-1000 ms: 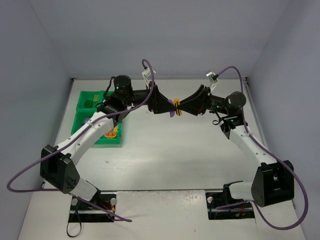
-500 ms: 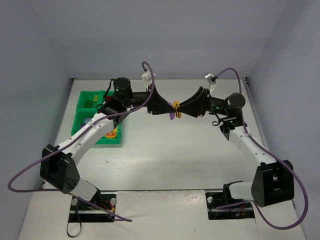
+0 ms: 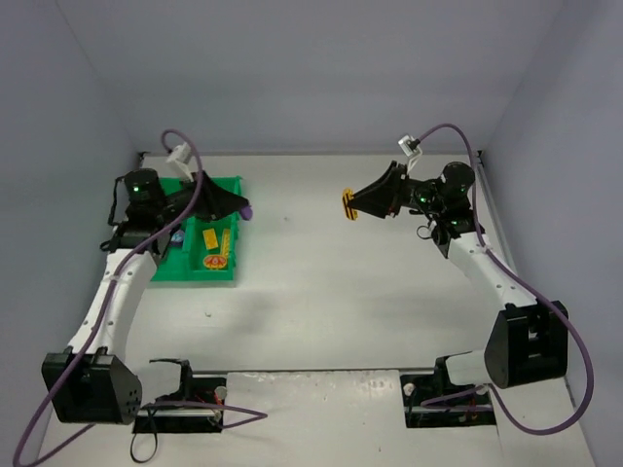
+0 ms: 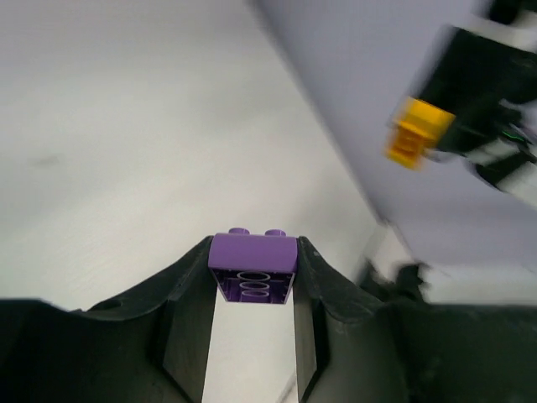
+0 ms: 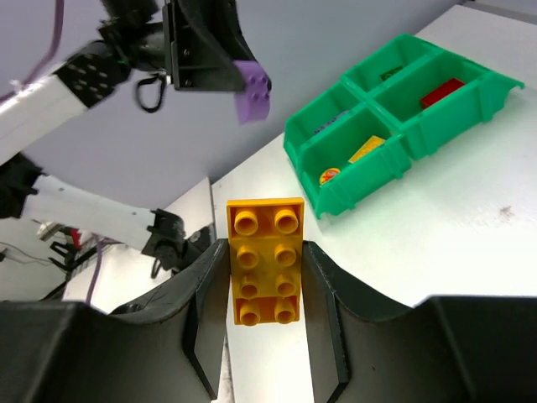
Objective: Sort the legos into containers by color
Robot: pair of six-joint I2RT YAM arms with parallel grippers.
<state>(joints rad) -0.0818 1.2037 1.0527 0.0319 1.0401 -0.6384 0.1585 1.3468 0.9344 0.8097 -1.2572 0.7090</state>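
Top external, white table (image 3: pixel 321 292), containers (image 3: pixel 195 274), grey walls (image 3: pixel 311 68)

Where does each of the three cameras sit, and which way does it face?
Top external: above and behind the robot, looking down on the table; shows the left arm, right arm and green tray.
Left wrist: behind the left gripper, shut on a purple brick, facing the yellow brick the right arm holds.
Right wrist: behind the right gripper, shut on that yellow brick, facing the tray and purple brick.
Shared: both bricks, in all three.
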